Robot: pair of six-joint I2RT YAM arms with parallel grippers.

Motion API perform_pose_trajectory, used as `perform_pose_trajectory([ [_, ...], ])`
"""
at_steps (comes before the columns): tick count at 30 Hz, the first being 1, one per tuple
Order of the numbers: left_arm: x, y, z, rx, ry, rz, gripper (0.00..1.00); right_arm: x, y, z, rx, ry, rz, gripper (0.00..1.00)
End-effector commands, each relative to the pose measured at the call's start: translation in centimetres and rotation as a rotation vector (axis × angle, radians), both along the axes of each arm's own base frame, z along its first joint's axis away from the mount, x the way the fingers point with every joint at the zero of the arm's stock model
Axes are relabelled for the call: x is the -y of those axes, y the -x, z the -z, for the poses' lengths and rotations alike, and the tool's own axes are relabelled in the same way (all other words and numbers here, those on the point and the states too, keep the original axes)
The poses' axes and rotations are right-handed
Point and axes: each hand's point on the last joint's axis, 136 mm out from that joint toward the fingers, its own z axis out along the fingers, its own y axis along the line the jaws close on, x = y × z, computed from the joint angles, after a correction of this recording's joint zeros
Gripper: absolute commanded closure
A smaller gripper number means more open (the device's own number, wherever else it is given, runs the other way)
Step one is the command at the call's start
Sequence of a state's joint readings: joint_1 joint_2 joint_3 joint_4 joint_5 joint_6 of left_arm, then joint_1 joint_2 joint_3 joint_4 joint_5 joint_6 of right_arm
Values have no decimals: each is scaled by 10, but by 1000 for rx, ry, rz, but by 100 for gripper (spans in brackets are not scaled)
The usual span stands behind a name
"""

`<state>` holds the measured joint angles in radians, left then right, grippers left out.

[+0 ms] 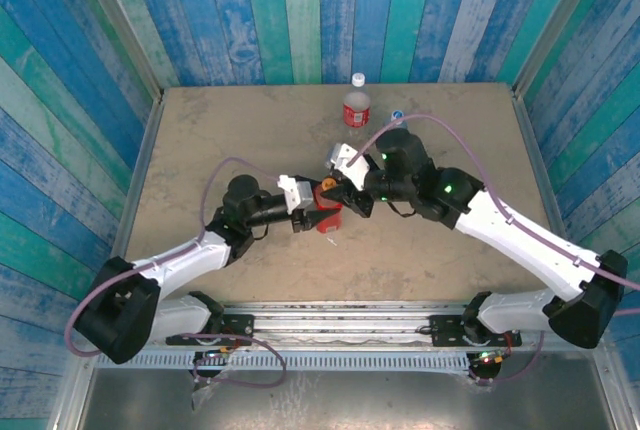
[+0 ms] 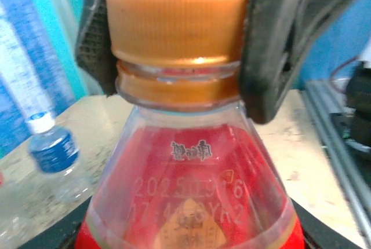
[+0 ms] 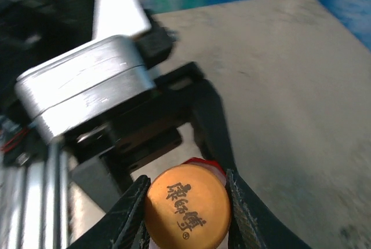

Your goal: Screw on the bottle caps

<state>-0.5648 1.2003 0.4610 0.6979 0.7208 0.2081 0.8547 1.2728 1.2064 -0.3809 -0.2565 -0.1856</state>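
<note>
Mid-table: your left gripper clamps the red bottle steady; your right gripper pinches its orange cap for twisting.

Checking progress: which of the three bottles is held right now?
The red bottle with the orange cap: the left gripper holds its body, the right gripper pinches its cap. The two clear bottles sit free farther back.
</note>
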Motion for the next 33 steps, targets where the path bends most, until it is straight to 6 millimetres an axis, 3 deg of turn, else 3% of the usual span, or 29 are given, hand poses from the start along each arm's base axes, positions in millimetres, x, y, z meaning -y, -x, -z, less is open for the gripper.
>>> perform_pose_trajectory([
  [1,-11,-52,-24,94,17,-251,42,33,-50,-3,-61,-118,553,98],
  [4,-12,-70,-24,113,-3,-335,42,53,-62,9,-96,-140,835,99],
  [8,-11,-74,-21,118,-18,-356,42,50,-64,14,-95,-100,903,97],
  [12,-10,-64,-15,96,-22,-303,43,27,-54,-8,18,-69,650,79],
  [16,-14,-48,-12,24,21,-134,43,26,-29,-29,144,-42,378,57],
  [24,-2,6,-16,38,-7,206,43,31,32,-59,247,-158,-80,40],
  [27,-2,22,-24,59,-17,292,43,27,46,-63,258,-167,-190,38],
  [33,-3,34,-28,72,-29,354,43,9,56,-54,208,-139,-339,39],
])
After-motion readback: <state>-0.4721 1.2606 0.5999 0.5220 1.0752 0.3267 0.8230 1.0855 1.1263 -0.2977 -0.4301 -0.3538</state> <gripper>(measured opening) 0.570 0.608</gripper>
